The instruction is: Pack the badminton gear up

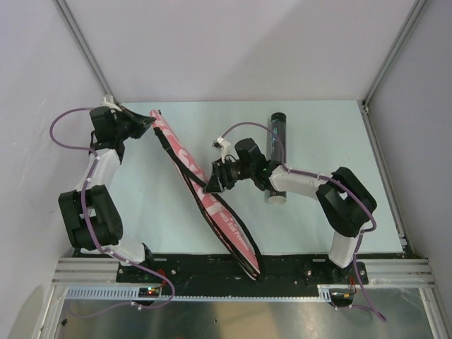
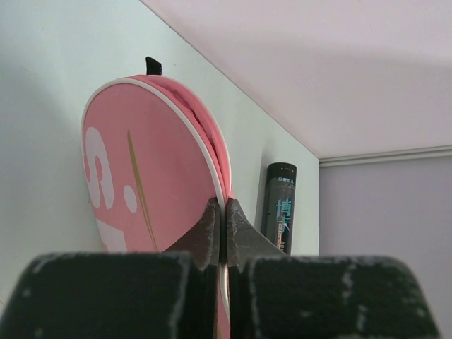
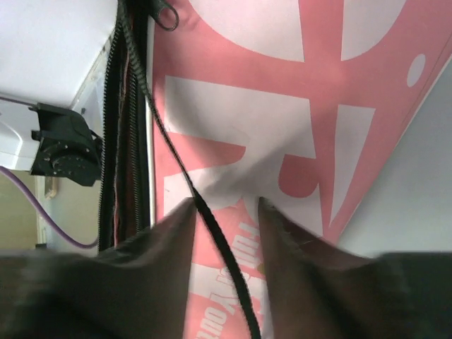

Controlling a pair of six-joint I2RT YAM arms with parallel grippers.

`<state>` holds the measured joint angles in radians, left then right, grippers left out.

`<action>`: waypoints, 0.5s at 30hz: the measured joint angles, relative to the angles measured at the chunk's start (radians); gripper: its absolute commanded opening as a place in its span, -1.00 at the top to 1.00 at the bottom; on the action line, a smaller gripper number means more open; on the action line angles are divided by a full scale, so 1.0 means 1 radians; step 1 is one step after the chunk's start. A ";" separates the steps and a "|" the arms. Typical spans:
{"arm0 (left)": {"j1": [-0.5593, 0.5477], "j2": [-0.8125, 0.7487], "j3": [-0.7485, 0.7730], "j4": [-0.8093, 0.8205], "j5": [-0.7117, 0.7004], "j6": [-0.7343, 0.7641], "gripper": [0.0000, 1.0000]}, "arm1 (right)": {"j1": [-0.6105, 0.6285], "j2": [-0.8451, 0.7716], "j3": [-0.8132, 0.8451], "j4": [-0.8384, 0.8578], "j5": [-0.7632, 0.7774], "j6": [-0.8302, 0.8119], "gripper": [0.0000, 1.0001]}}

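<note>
The pink racket case (image 1: 229,226) with white lettering is held up at its far left end, sloping down to the near edge. My left gripper (image 1: 148,124) is at its far end, and in the left wrist view that gripper (image 2: 226,208) is shut on the white piped rim of the case (image 2: 148,162). My right gripper (image 1: 213,181) hovers at the case's middle. Seen from its wrist, the right gripper (image 3: 224,205) is open just above the case (image 3: 233,141), and the black strap (image 3: 241,287) runs loose between the fingers. A black printed tube (image 1: 276,141) lies behind the right arm.
The case's black zipper edge (image 3: 116,141) runs along its left side in the right wrist view. The tube (image 2: 280,208) lies near the back wall. Metal frame posts (image 1: 385,63) flank the table, and a rail (image 1: 240,272) crosses the near edge by the arm bases.
</note>
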<state>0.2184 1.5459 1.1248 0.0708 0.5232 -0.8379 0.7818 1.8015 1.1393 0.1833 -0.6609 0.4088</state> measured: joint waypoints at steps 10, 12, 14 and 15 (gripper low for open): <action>0.000 -0.021 -0.018 -0.013 -0.056 0.008 1.00 | 0.003 -0.068 0.019 -0.107 0.039 0.034 0.94; 0.000 -0.021 -0.021 -0.013 -0.067 0.008 1.00 | 0.008 -0.117 0.030 -0.133 0.060 0.048 0.98; 0.000 -0.022 -0.026 -0.013 -0.077 0.007 1.00 | 0.016 -0.164 0.057 -0.146 0.078 0.067 0.99; 0.000 -0.023 -0.027 -0.013 -0.080 0.006 1.00 | 0.025 -0.183 0.075 -0.148 0.087 0.078 0.99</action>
<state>0.2180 1.5230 1.0973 0.0582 0.4427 -0.8314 0.8066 1.6184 1.2140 0.0353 -0.5739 0.4870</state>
